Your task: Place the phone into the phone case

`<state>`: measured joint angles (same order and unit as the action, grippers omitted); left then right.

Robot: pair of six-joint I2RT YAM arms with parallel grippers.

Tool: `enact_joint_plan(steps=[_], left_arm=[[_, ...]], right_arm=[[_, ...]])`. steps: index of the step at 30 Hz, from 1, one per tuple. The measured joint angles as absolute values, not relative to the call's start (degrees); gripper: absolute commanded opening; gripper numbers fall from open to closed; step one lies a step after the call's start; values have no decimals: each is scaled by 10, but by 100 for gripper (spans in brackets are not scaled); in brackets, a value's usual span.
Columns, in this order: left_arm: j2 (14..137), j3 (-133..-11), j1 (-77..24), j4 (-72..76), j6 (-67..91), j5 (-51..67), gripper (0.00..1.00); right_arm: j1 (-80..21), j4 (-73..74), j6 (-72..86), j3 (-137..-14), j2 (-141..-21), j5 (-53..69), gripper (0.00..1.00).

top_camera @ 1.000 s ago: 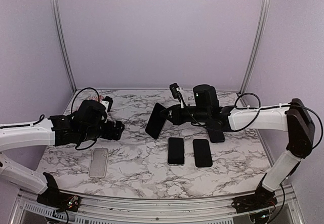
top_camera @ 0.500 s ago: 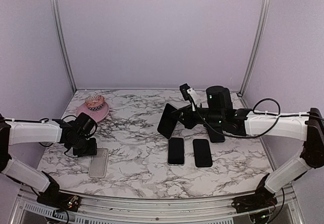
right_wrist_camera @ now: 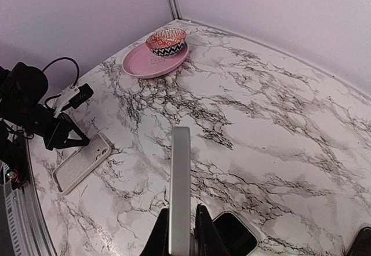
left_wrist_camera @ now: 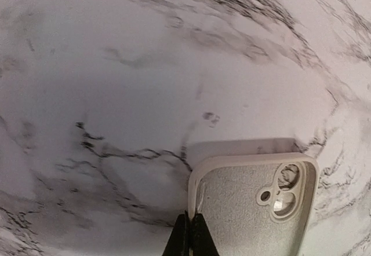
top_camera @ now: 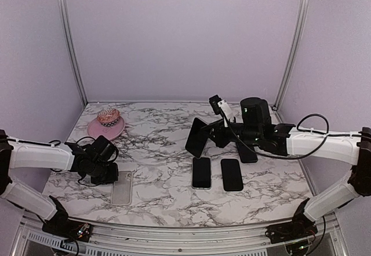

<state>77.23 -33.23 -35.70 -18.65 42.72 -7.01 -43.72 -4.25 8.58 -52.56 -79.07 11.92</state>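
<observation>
Though pressed together, left fingers [left_wrist_camera: 181,243] touch the case [left_wrist_camera: 243,218] rim.

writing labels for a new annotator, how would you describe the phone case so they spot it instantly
Look at the near left part of the marble table, by the left arm. The phone case lies flat there, the left tool pinching its rim. It is pale with a camera cutout, unlike the black phones lying further right.
</observation>
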Motion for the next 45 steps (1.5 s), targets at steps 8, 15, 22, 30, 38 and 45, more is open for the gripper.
enact_joint_plan(steps=[8, 15, 22, 30, 38, 45], left_arm=[[882, -444, -523, -143, 494, -65, 0], [971, -519, -557, -100, 503, -61, 43], [922, -499, -555, -91, 499, -78, 51], [758, -395, -511, -88, 500, -120, 50], [808, -355, -510, -86, 484, -83, 47], [817, -355, -510, -75, 467, -64, 47]], right_arm=[[-437, -34, 39, -499, -745, 230, 0], [-453, -35, 29, -474, -763, 320, 0], [-510, -57, 28, -504, -860, 382, 0], [-525, -139, 57, -550, -991, 432, 0], [-533, -196, 80, -566, -1050, 447, 0], [-534, -179, 73, -599, -1079, 454, 0]])
